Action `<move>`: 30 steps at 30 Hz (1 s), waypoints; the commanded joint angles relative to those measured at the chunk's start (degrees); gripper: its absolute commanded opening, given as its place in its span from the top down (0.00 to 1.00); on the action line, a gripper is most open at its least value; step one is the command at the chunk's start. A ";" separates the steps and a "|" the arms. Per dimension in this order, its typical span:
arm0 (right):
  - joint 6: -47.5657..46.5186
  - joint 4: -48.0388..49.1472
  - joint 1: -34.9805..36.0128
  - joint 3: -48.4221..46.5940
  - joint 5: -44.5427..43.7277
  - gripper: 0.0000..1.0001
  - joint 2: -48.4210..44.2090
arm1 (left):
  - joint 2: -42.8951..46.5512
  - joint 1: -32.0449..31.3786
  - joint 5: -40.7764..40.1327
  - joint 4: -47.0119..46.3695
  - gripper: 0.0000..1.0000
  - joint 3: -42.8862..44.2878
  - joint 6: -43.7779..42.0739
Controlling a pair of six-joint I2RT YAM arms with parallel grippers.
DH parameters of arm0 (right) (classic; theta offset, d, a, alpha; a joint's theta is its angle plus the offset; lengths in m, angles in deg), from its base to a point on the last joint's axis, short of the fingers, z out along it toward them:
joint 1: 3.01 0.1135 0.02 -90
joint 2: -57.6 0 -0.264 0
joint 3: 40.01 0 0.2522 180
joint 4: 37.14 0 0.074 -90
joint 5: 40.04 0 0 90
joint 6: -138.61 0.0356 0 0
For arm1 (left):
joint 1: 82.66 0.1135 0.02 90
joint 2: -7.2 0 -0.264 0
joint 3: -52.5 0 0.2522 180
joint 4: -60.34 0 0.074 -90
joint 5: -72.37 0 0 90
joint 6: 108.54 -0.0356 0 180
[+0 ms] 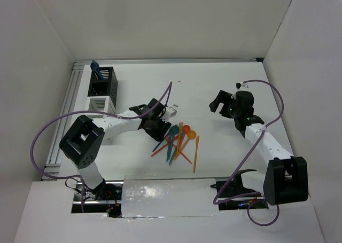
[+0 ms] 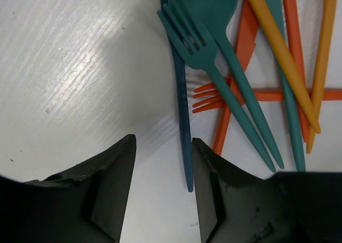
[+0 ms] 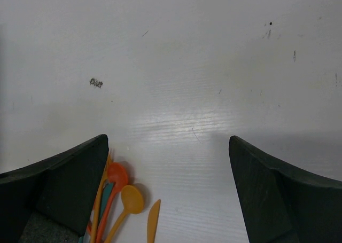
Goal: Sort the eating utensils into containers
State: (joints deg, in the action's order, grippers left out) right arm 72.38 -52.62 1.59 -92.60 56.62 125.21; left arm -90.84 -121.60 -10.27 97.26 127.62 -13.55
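Top external: utensils (image 1: 179, 141) lay in one crossed heap mid-table, right at the left tool (image 1: 161, 128), which was bent low over the heap's left edge. Black bin (image 1: 105, 81) and white bin (image 1: 100, 102) stood touching at the far-left corner of the table (image 1: 214, 77), well apart from the heap. One blue utensil (image 1: 95, 68) stuck up out of the black bin. Right tool (image 1: 223, 103) hung off to the right, near nothing. Bare table btwn heap and bins, so the carry path looked open. Rail (image 1: 63, 120) ran close beside the bins, so little slack on that side.

Left wrist: left tool's jaws stood apart, nothing clamped. Handle end of a dark blue knife (image 2: 183, 125) lay in the gap, closer to the picture-right finger (image 2: 211, 189). Teal fork (image 2: 214, 77) lay across the knife further up; orange fork (image 2: 211, 96) and yellow-orange spoon (image 2: 283, 61) tangled beyond. Judgement: thin plastic, v. light, stiff but springy, slick on the smooth table, so likely to skid or flip when pinched. Best hold prob. the bare handle end, clear of the fork, so only one piece lifts.

Right wrist: right tool (image 3: 169, 147) wide apart, empty, over bare table. Orange spoon (image 3: 131, 199) at the heap's edge showed near its picture-left finger.
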 commanded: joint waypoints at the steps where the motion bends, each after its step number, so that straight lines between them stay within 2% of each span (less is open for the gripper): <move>1: -0.13 1.36 -0.21 0.24 -0.68 0.00 -0.82 | -0.75 -0.26 -1.91 0.49 0.43 0.42 0.89; 12: -0.21 1.36 -0.21 0.77 -1.73 0.00 -1.17 | -2.16 -2.54 -0.24 -0.48 0.46 -1.42 1.42; 18: -0.13 1.36 -0.29 0.77 -2.35 0.00 -1.52 | -5.32 -3.25 -4.01 0.04 0.49 -0.98 1.86; 25: 0.05 1.36 -0.30 2.00 -2.96 0.00 -3.28 | -8.92 -2.99 -4.28 1.27 0.75 0.34 3.61; 27: 0.14 1.36 -0.30 2.00 -2.96 0.00 -3.37 | -9.88 -2.38 -4.19 1.45 0.89 1.12 4.75; 30: -0.04 1.36 -0.29 2.00 -3.49 0.00 -3.45 | -10.07 -0.80 -4.54 1.36 0.94 1.74 6.34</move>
State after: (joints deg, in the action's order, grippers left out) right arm 72.38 -52.62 1.59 -90.72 54.63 123.51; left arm -96.61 -123.89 -13.77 95.99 130.73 -9.31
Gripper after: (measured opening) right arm 0.999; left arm 0.123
